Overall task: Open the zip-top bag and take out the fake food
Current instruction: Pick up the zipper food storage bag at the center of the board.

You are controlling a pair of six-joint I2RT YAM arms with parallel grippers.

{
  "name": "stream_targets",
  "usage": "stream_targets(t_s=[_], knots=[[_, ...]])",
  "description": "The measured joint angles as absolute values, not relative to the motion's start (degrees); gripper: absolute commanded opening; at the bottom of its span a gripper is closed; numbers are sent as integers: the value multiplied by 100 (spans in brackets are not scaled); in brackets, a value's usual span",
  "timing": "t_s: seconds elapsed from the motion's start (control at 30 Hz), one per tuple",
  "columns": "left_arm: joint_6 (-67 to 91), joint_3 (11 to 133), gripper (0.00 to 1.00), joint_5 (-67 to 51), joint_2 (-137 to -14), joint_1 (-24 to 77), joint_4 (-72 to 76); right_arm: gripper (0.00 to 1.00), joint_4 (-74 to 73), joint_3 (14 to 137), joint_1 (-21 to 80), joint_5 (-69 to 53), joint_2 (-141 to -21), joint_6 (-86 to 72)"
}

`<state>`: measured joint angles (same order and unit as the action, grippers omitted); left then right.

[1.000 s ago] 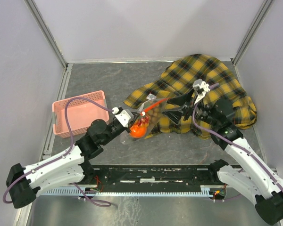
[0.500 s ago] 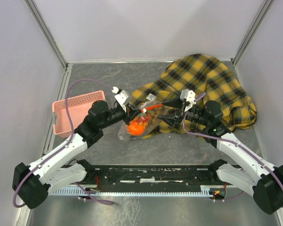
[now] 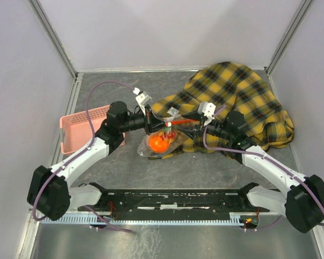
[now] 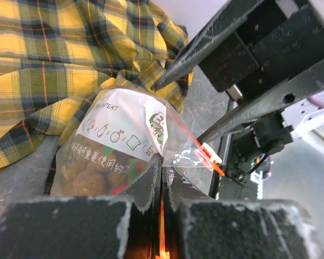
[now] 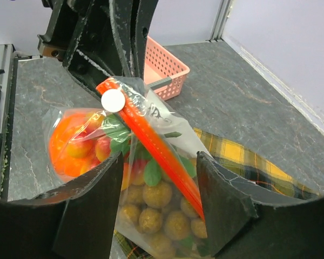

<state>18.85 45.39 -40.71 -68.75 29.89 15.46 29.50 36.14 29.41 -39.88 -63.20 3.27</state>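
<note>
The zip-top bag (image 3: 163,141) hangs off the table, clear and crinkly, with its red-orange zip strip (image 5: 157,148) running diagonally. Inside is the fake food: orange round fruit (image 3: 159,143), a tan grape bunch (image 5: 162,210) and green leaves. My left gripper (image 3: 153,123) is shut on the bag's top edge next to the white label (image 4: 124,121); its fingertips (image 4: 155,164) pinch the plastic. My right gripper (image 3: 190,128) is open, its fingers (image 5: 92,199) standing either side of the bag and zip strip, closing. The zip looks closed.
A yellow-black plaid cloth (image 3: 235,94) lies at the back right, partly under the bag. A pink basket (image 3: 81,132) stands at the left, behind my left arm. Grey walls enclose the table on three sides.
My left gripper has moved a little with the bag's edge. My right gripper has come down and left from over the cloth until its open fingers straddle the bag.
</note>
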Motion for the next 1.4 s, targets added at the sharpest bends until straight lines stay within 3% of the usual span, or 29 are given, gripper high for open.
stream_targets(t_s=[0.4, 0.63, 0.8, 0.9, 1.0, 1.2, 1.23, 1.4], knots=[[3260, 4541, 3, -4759, -7269, 2801, 2399, 33, 2655, 3739, 3004, -3553, -6381, 742], [3557, 4539, 4, -4703, -7041, 2797, 2394, 10, 2644, 3739, 3061, -3371, -6302, 722], [3623, 4403, 5, -4584, -6814, 2799, 2344, 2, 2624, 3743, 3065, -3312, -6165, 545], [3686, 4263, 19, -4480, -6694, 2797, 2259, 2, 2521, 3774, 3065, -3312, -6156, 412], [3728, 4169, 50, -4327, -6545, 2799, 2150, 2, 2362, 3854, 3065, -3310, -6156, 255], [3583, 4034, 95, -3815, -5924, 2799, 1933, 2, 1986, 4032, 3065, -3269, -6154, -71], [3500, 3981, 100, -3723, -5767, 2799, 1920, 2, 1949, 4032, 3074, -3247, -6147, -106], [3179, 3424, 99, -3116, -4807, 2799, 2196, 2, 1752, 4034, 3168, -3129, -6049, -145]])
